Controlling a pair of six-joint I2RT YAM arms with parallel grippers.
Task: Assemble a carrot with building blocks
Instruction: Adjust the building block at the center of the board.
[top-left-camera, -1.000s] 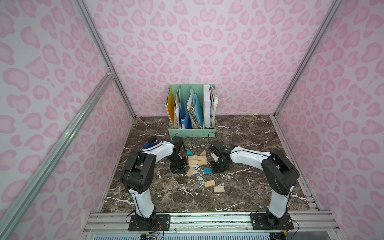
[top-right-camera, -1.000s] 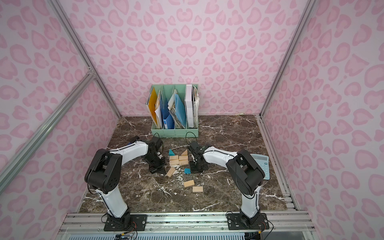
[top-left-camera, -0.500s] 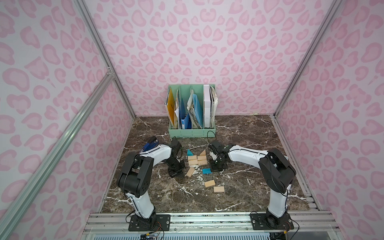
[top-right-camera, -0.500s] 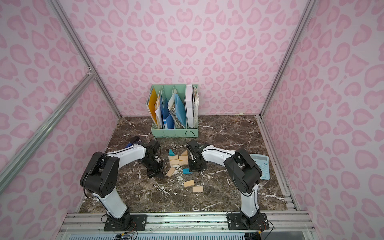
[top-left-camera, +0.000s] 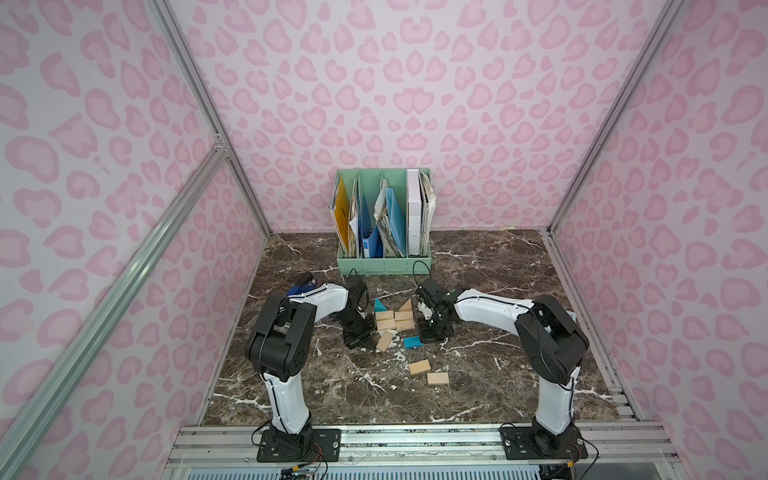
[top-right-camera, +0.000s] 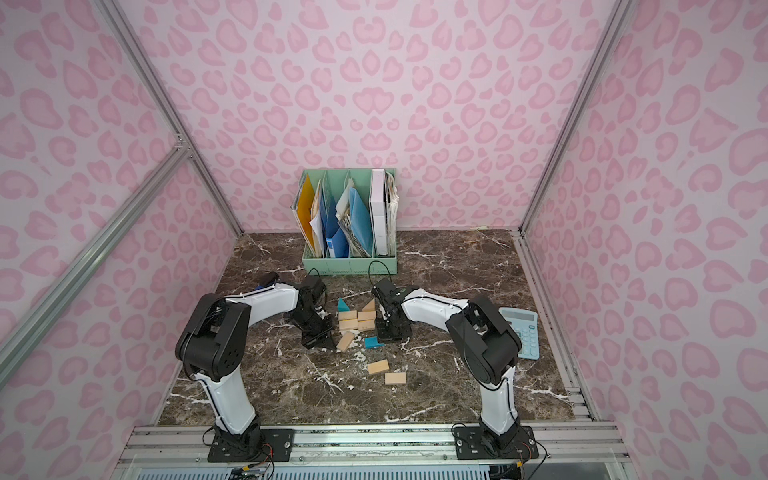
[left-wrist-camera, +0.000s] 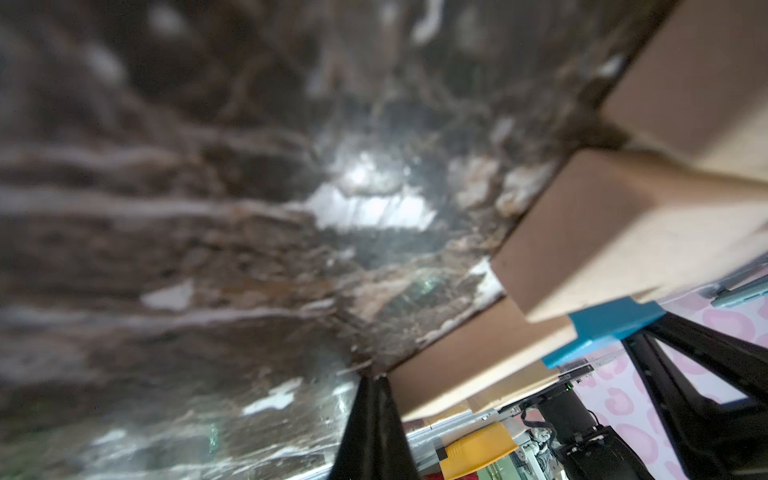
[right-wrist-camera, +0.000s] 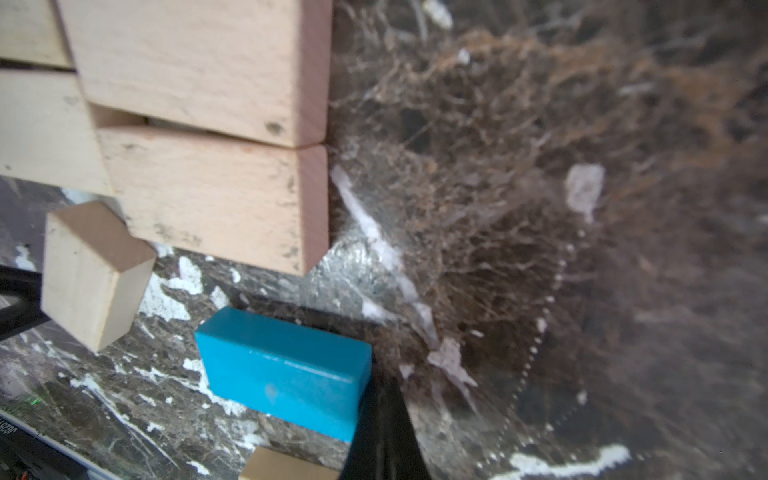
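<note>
The dark marble tabletop (top-left-camera: 498, 266) carries a mint-green file organizer (top-left-camera: 384, 268) at the back and a pale blue calculator (top-right-camera: 521, 332) by the right arm. Mid-table the carrot (top-left-camera: 395, 322) is partly built: four tan rectangles packed together, with a teal triangle (top-left-camera: 379, 305) and a tan triangle (top-left-camera: 406, 306) at their far edge. The left gripper (top-left-camera: 360, 340), clenched and empty, sits beside a tilted tan block (top-left-camera: 384, 341); the right gripper (top-left-camera: 430, 334), also clenched on nothing, is just beside the teal rectangular block (right-wrist-camera: 282, 370). Two loose tan blocks (top-left-camera: 419, 367) lie nearer the front.
</note>
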